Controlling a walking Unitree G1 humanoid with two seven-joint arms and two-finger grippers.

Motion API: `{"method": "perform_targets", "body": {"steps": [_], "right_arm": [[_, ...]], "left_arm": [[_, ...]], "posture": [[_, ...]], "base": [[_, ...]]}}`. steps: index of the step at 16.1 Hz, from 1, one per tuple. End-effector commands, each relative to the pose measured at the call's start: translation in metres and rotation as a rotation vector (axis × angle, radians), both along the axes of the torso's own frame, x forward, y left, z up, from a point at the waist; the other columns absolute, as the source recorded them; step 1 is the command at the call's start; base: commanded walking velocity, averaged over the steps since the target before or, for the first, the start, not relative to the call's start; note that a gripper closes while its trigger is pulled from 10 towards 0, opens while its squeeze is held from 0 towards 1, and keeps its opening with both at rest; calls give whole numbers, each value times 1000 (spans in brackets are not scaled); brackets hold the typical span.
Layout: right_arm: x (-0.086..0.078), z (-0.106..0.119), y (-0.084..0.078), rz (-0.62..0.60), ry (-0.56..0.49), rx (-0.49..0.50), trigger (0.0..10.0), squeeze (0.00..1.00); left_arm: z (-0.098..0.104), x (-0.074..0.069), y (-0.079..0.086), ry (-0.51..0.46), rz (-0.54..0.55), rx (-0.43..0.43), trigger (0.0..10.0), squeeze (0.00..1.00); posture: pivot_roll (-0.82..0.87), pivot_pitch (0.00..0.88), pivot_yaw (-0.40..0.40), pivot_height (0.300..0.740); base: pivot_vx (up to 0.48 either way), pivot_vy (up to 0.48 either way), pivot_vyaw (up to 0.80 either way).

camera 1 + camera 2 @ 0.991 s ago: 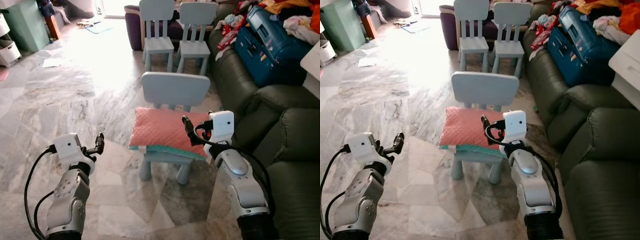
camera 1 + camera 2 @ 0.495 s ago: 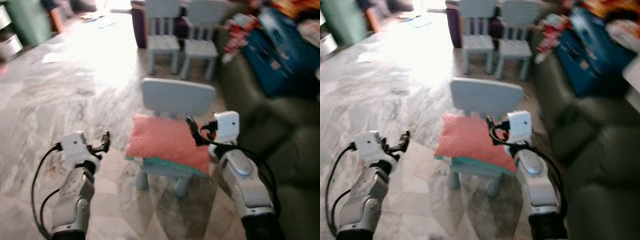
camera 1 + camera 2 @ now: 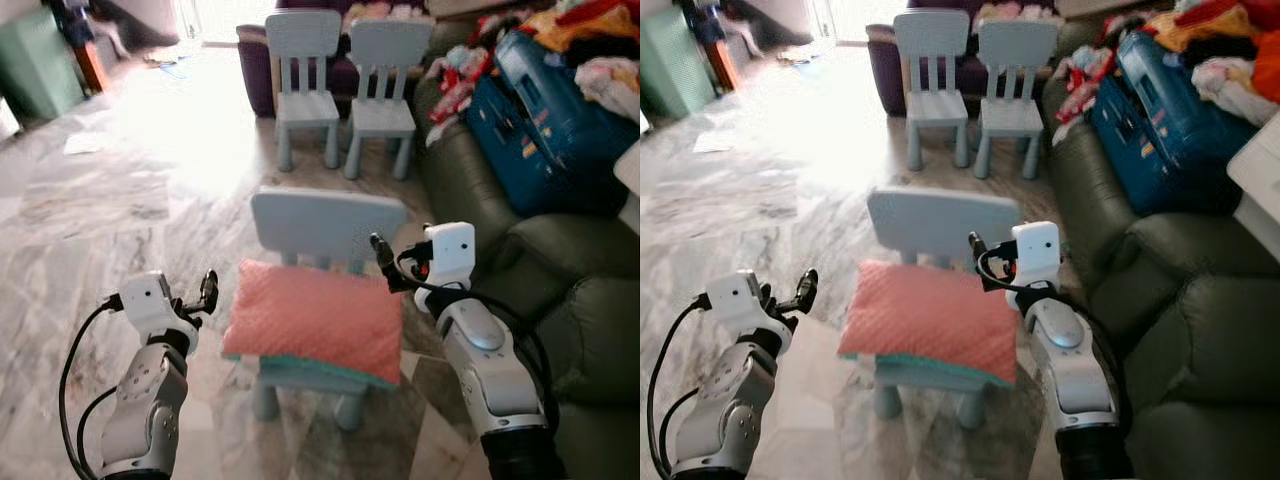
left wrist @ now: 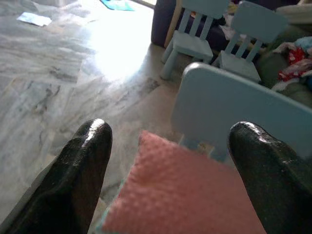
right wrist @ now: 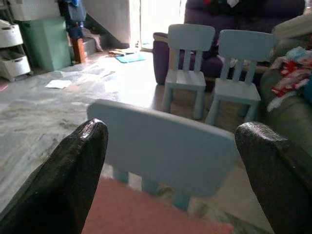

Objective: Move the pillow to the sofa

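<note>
Approach step. Pillow [image 3: 315, 320] lies on chair [image 3: 327, 228], sofa [image 3: 590, 330] to the right. Left gripper [image 3: 208, 290] and right gripper [image 3: 379, 250] flank it, fingers spread wide, holding nothing. Next: close in on both pillow ends, squeeze, lift.

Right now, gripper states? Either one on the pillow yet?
Left gripper: open, holding nothing, beside the pink pillow, not touching.
Right gripper: open, holding nothing, above the pillow's far right corner.
</note>
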State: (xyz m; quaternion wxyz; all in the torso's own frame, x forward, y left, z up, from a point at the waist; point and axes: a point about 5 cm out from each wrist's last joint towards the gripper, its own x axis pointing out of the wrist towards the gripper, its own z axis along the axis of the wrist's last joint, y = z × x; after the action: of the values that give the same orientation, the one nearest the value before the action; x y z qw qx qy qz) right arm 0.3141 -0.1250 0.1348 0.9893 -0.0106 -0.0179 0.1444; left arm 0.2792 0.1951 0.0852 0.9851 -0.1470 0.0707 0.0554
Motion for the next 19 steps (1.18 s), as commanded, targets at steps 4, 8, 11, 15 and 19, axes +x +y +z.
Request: {"method": "perform_targets", "body": {"steps": [4, 8, 11, 15, 19], "right_arm": [[0, 0, 7, 25, 2, 18, 10000, 0], [-1, 0, 8, 26, 0, 18, 10000, 0], [-1, 1, 7, 20, 0, 21, 10000, 0], [-1, 2, 8, 22, -7, 25, 10000, 0], [-2, 2, 9, 19, -5, 30, 10000, 0]], "left_arm": [[0, -2, 7, 5, 14, 7, 10000, 0], [-8, -2, 2, 57, -1, 34, 10000, 0], [-15, -3, 1, 84, -16, 60, 10000, 0], [-18, -4, -2, 101, -34, 82, 10000, 0], [-23, -8, -3, 114, -41, 90, 10000, 0]], "posture": [[-117, 113, -30, 740], [-116, 113, -31, 740], [-120, 112, -32, 740], [-119, 109, -33, 740], [-120, 106, -34, 740]], "base": [[417, 121, 0], [0, 0, 0], [0, 0, 0], [0, 0, 0], [0, 0, 0]]}}
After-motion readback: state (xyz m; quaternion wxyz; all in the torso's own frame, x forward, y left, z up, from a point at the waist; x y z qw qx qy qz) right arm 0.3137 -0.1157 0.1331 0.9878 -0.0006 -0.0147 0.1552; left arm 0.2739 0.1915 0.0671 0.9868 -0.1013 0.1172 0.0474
